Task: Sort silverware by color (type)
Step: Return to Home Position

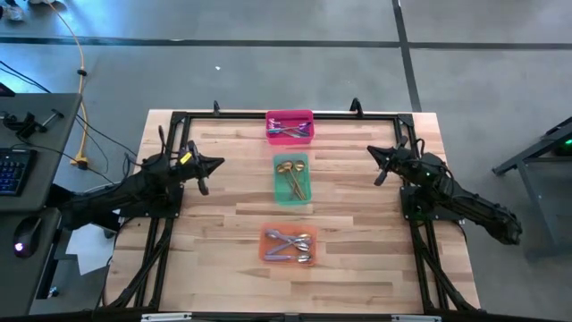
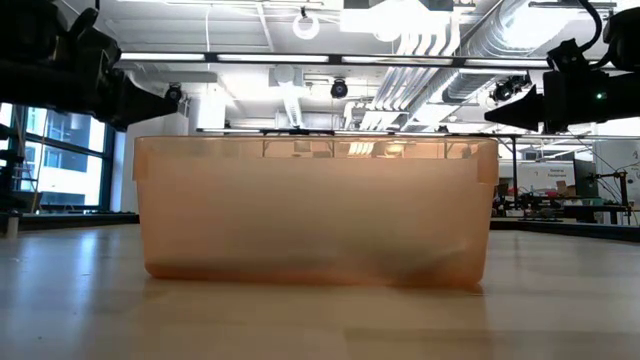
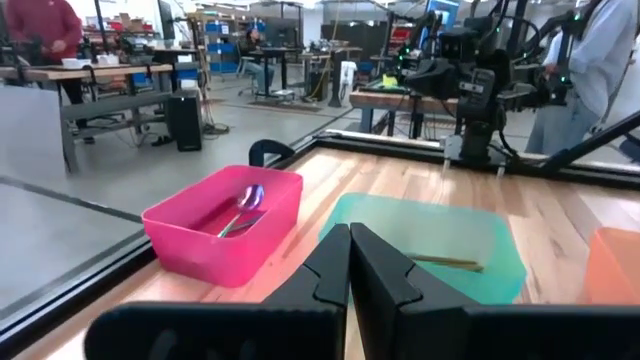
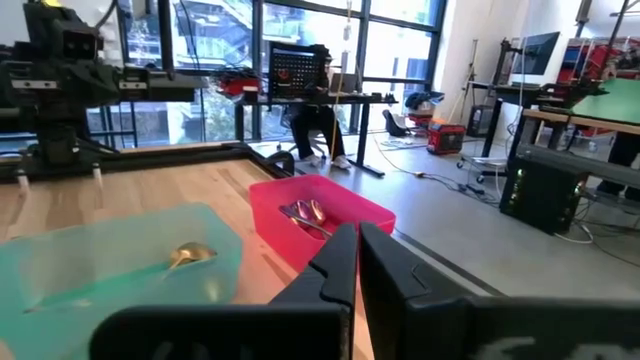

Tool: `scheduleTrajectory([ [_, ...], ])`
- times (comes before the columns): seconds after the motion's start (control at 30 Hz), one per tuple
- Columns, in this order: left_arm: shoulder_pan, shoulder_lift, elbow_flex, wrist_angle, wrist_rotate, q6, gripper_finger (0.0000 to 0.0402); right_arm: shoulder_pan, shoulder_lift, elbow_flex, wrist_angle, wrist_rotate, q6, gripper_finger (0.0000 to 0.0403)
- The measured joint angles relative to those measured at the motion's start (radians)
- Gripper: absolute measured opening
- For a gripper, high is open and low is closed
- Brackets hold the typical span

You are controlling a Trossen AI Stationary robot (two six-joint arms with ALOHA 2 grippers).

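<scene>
Your left tool (image 3: 349, 232) sits at 9 o'clock over the tabletop (image 1: 223, 259) and your right tool (image 4: 357, 232) at 3 o'clock. Both are pinched narrow and holding nothing. Gold spoons (image 1: 291, 174) lie in the green bin (image 1: 278, 199) dead centre, purplish spoons (image 1: 290, 131) in the pink bin (image 1: 290, 114) at 12. A silvery pile (image 1: 290, 248) fills the orange bin (image 1: 289, 231) at 6, though the colours there are hard to call.

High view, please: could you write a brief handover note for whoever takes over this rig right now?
Both shut and empty: left hand, right hand, raised clear of the bins.
Sorted: gold spoons in the green bin, silvery spoons in the orange bin, purplish utensils in the pink bin.
Done: no silverware seen outside the bins.
Left: probably only parking the arms.
</scene>
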Motion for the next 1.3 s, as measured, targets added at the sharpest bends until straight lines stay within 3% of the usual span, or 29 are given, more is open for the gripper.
scheduleTrajectory([
  [0.2, 0.000, 0.005, 0.000, 0.000, 0.000, 0.087, 0.0001, 0.000, 0.000, 0.000, 0.000, 0.000, -0.008, 0.0000],
  [0.63, -0.001, 0.009, 0.000, 0.000, 0.000, 0.021, 0.0001, 0.000, 0.000, 0.000, -0.001, -0.004, -0.011, 0.0000],
  [0.9, -0.001, 0.009, 0.000, 0.000, 0.000, -0.186, 0.0001, 0.000, 0.000, 0.000, -0.001, -0.004, -0.011, 0.0000],
  [1.3, -0.001, 0.009, 0.000, 0.000, 0.000, -0.196, 0.0001, 0.000, 0.000, 0.000, -0.001, -0.003, -0.011, 0.0000],
])
